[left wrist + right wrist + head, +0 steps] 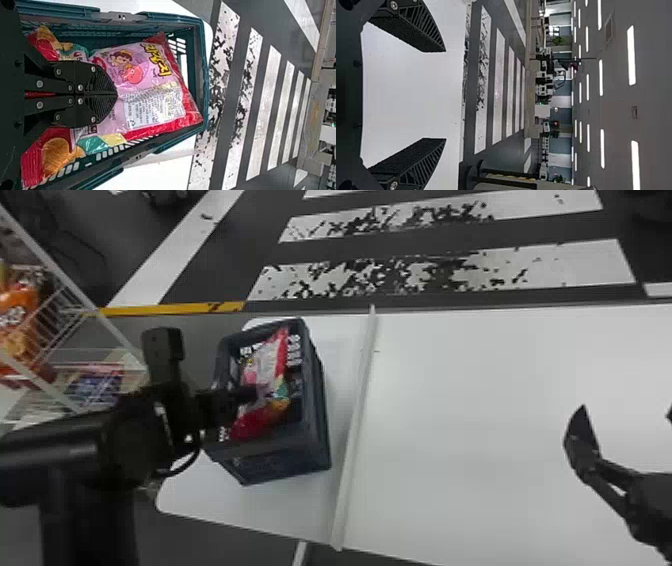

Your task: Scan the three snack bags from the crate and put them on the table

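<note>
Pink film, edged in red, marks the uppermost snack bag (154,79), lying in the blue-green crate (204,75) left of centre in the head view. My left hand (117,95) is over it, fingers together with their tips at the bag's face; whether they pinch any film, I cannot tell. Red packaging (55,152) shows beside the fingers, though how many bags it belongs to is hard to make out past the hand.

The governing relation: the pink bag extends from beneath the left fingertips towards the crate's far end, its long axis slanting from lower left to upper right in the head view. The left hand is plainly the nearer. My right hand (445,95), fingers well apart, is at the right edge of the head view, across the tabletop (475,415) and beyond the pale strip (357,410) from the crate.

I judge the step to be securing this first bag. The lift should be straight enough to clear the rim; a shallow pinch could slip on the slick film.
</note>
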Robot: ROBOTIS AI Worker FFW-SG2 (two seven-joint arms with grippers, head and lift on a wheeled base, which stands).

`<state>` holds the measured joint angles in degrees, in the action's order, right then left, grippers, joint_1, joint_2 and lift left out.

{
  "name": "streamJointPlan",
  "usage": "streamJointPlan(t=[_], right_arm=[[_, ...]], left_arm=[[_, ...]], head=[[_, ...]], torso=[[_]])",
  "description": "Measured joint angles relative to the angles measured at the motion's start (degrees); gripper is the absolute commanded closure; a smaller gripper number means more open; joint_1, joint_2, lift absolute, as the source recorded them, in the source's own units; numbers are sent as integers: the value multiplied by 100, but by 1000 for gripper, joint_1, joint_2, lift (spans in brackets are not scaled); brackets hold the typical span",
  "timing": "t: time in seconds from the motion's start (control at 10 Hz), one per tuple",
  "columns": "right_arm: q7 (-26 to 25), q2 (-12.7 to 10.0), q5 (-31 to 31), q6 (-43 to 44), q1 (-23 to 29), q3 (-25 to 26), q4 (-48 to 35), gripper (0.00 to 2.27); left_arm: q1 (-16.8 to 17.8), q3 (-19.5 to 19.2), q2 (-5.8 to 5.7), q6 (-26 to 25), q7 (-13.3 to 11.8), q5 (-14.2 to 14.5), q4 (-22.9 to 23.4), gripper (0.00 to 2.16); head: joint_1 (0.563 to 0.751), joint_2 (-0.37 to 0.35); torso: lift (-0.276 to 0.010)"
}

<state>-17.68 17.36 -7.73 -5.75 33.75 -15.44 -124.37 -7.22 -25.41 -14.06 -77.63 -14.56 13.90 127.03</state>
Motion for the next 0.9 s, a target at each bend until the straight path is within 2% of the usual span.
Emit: streamJointPlan(t=[0.5, 0.9], right_arm=[[-46, -35, 0, -1, -74, 14, 5, 80], [-60, -107, 3, 5, -111, 100, -48, 80]], left_arm=[[-26, 21, 50, 131, 49, 163, 469, 2138], [-86, 39, 235, 127, 4, 375, 1078, 2138]], head=[[695, 291], [695, 236]], torso=[[-94], [-94]])
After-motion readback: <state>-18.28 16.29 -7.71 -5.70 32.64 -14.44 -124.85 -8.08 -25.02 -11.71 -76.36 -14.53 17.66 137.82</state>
